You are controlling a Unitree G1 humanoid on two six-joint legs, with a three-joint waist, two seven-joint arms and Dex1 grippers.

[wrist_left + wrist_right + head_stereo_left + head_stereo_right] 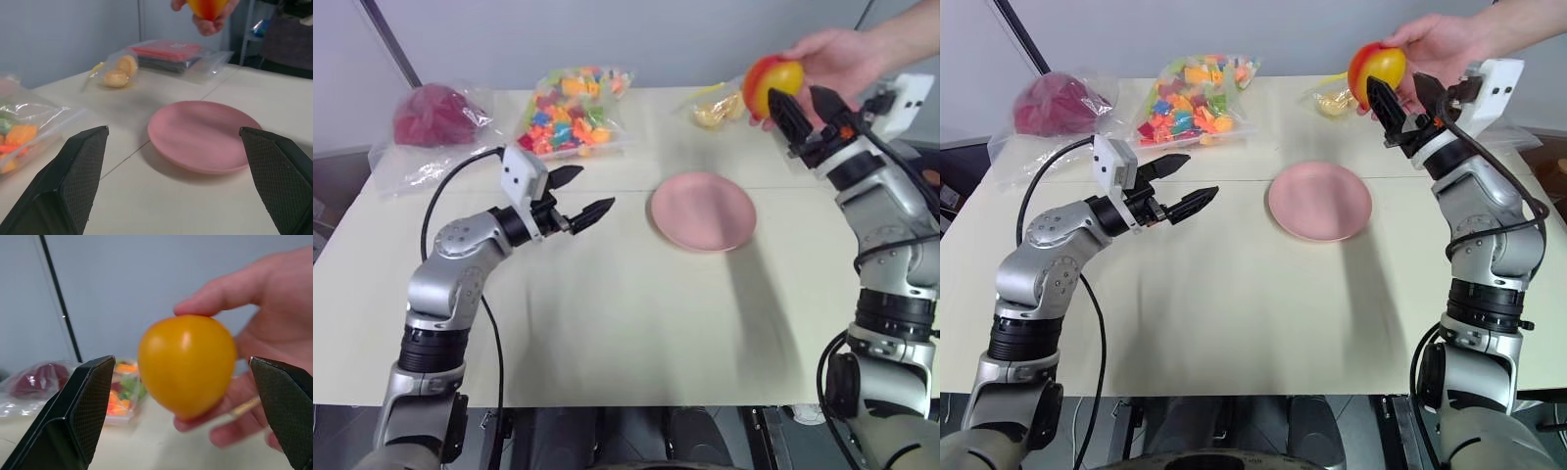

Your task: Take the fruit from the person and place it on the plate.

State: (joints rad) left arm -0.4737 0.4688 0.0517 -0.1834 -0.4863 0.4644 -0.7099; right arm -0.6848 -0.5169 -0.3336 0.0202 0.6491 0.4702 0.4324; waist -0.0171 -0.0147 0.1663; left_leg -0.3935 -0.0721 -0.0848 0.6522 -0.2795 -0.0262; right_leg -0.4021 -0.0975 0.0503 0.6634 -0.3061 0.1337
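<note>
On the bench, head view: one plate [703,211], four bags, no legible writing. Left wrist: left gripper [178,181] wide open, empty. Right wrist: right gripper [188,413] wide open, one fruit [187,364] in the person's hand [266,333], in the middle.

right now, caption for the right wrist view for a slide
Open right gripper lined up on the fruit held in the person's hand.
</note>
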